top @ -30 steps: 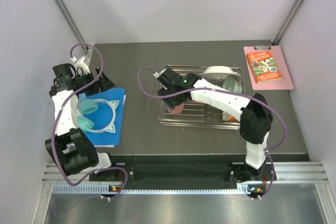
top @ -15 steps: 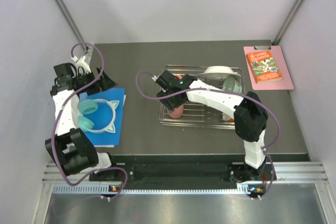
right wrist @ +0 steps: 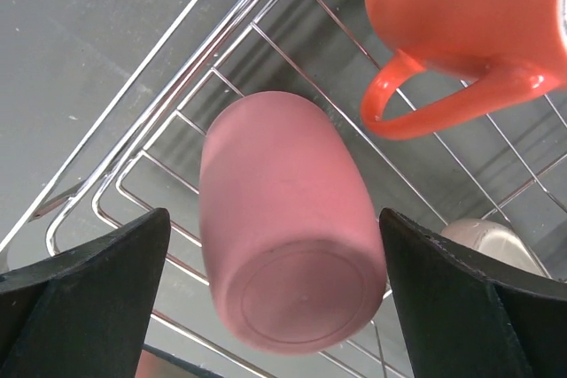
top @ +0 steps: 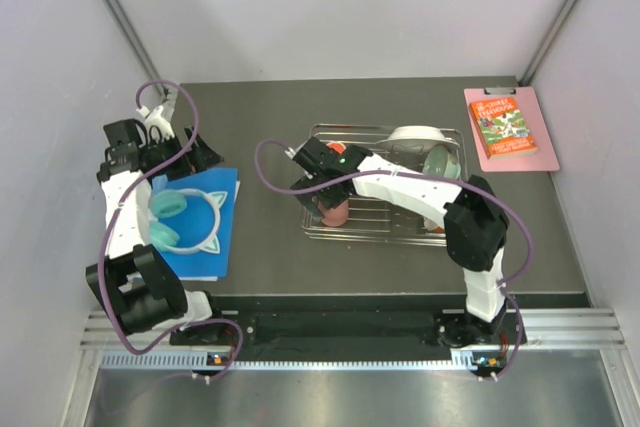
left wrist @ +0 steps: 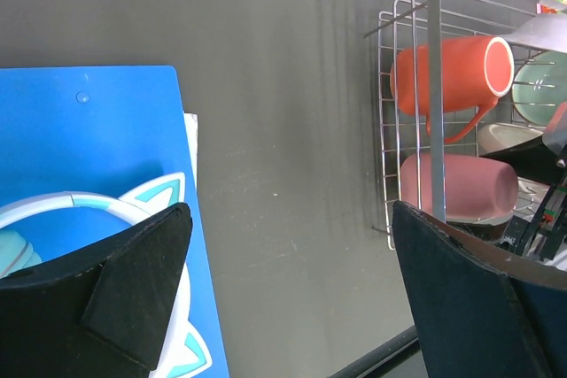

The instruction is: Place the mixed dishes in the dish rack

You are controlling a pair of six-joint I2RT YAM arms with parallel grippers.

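Right gripper [right wrist: 275, 245]: its fingers were spread wide to either side of the pink cup [left wrist: 456, 185]. Rack wire was seen between one finger and the cup, and no grip was shown.
Pink cup: it was laid on its side on the bars at the near left corner of the dish rack [top: 385, 238], probably so that it would be cradled by the wires.
Orange cup [right wrist: 469, 6]: it was laid on its side just beside, with its handle turned toward the pink cup.
Mint-green bowl [top: 441, 161]: it was leaned at the rack's far right, next to a pale plate [top: 415, 134].
Left gripper [left wrist: 292, 298]: its fingers were held wide apart with nothing between them, over the blue book [top: 222, 192] and the headphones [top: 178, 219]. It was judged to be parked clear of the rack.
Surface: a dark matte table [top: 260, 127] was seen, with a pink clipboard [top: 500, 129] at its far right corner.
Room: pale plain walls were set close around.
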